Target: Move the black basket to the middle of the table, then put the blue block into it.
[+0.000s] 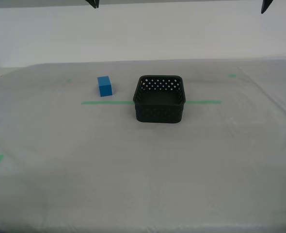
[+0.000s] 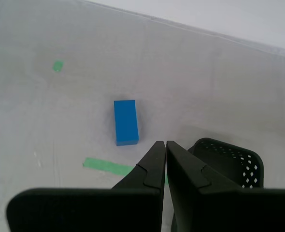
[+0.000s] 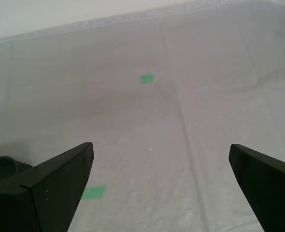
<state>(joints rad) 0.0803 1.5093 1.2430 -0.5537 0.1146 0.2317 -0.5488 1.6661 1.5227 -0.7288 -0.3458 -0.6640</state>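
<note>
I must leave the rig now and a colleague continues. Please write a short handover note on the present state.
My first gripper: open, empty, above bare cloth.
My second gripper: shut, empty, raised above the table, looking down at the block.
Basket: upright and empty, sitting on the green tape line near the table's middle.
Block: on the cloth just beyond the line, towards the exterior view's left of the basket, not touching it.
Done: basket looks placed.
Left: open my second gripper, pick the block, put it in the basket.

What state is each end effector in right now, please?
My first gripper: open, holding nothing.
My second gripper: closed, holding nothing.
</note>
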